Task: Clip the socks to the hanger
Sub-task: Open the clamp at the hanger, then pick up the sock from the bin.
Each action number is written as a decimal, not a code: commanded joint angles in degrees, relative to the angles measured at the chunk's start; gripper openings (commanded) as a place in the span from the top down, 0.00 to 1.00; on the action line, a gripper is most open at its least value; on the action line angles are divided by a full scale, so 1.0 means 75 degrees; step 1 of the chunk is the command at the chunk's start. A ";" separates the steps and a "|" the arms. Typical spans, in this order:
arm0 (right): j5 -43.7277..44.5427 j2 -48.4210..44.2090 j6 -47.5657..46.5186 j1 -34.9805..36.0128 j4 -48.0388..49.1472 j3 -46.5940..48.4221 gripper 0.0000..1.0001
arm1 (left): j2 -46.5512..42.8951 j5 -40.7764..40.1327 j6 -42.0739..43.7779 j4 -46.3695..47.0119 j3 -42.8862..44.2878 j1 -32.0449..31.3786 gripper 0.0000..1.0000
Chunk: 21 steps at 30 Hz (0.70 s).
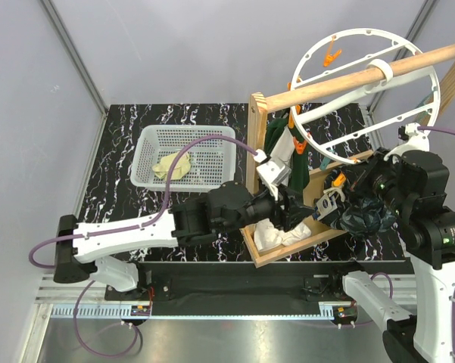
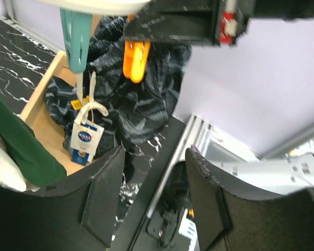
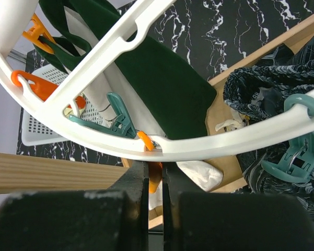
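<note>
The socks (image 1: 172, 165) lie pale yellow in a white basket (image 1: 153, 141) at the back left, far from both grippers. The hanger (image 1: 431, 73), a white spoked ring with orange and teal pegs, hangs on the wooden rod at the right. My right gripper (image 3: 155, 168) is shut on an orange peg (image 3: 157, 178) just under the hanger's rim (image 3: 224, 144). In the left wrist view that same peg (image 2: 136, 60) hangs beside a teal peg (image 2: 76, 39). My left gripper (image 2: 155, 157) is open and empty, below those pegs, facing the right gripper (image 1: 328, 204).
A wooden rod (image 1: 363, 76) on an upright post carries the hanger. Below it a wooden tray (image 1: 288, 252) holds a white cloth (image 1: 276, 236) and a dark patterned garment (image 1: 363, 212) with a NASA tag (image 2: 86, 138). A green-and-white garment (image 3: 162, 78) hangs from the ring.
</note>
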 commanded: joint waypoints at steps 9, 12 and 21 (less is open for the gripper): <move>-0.0323 -0.0207 -0.0110 -0.0038 -0.0108 0.0067 1.00 | -0.2703 -0.0509 0.1113 -0.1916 -0.1016 -0.0024 0.47; -0.0299 -0.0301 -0.0274 -0.0038 -0.0097 0.0055 1.00 | -0.3322 -0.2183 0.1103 -0.3088 -0.1238 0.0093 0.47; -0.0299 -0.0477 -0.0403 -0.0038 -0.0109 -0.0179 1.00 | -0.4065 -0.2112 -0.0655 -0.5341 -0.2002 0.4691 0.30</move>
